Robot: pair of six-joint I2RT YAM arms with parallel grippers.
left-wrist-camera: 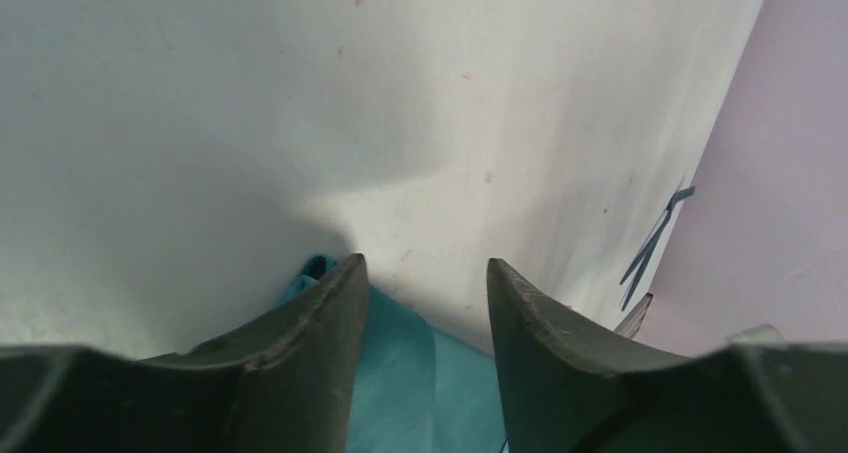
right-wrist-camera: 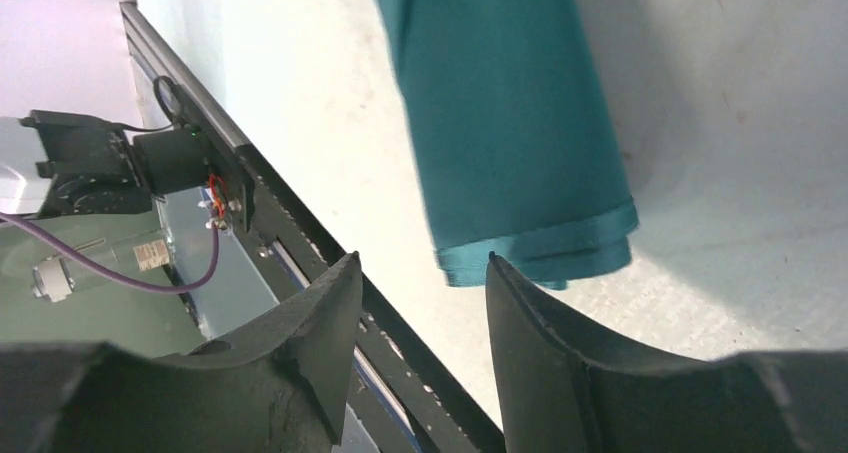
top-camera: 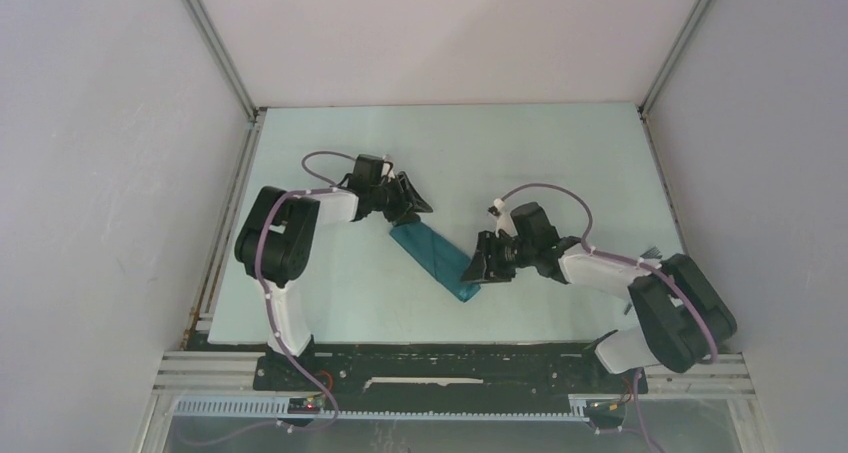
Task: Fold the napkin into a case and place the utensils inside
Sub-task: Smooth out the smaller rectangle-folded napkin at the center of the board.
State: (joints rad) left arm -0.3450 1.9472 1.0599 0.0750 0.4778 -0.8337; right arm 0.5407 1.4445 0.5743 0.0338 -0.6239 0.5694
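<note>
The napkin lies folded as a narrow teal case (top-camera: pixel 435 258), set diagonally in the middle of the table. My left gripper (top-camera: pixel 410 209) is open, its jaws low over the case's far left end (left-wrist-camera: pixel 400 373), with a small fold of cloth beside the left finger. My right gripper (top-camera: pixel 478 270) is open at the case's near right end (right-wrist-camera: pixel 500 103), and the hemmed end lies just beyond the right fingertip (right-wrist-camera: pixel 500 273). The two thin dark utensils (left-wrist-camera: pixel 652 245) lie by the right wall in the left wrist view. Nothing is held.
A black rail (top-camera: pixel 450 358) runs along the table's near edge and shows close under my right gripper (right-wrist-camera: pixel 300 238). Grey enclosure walls (top-camera: pixel 120 173) stand left, right and behind. The pale table top (top-camera: pixel 520 153) stretches beyond the case.
</note>
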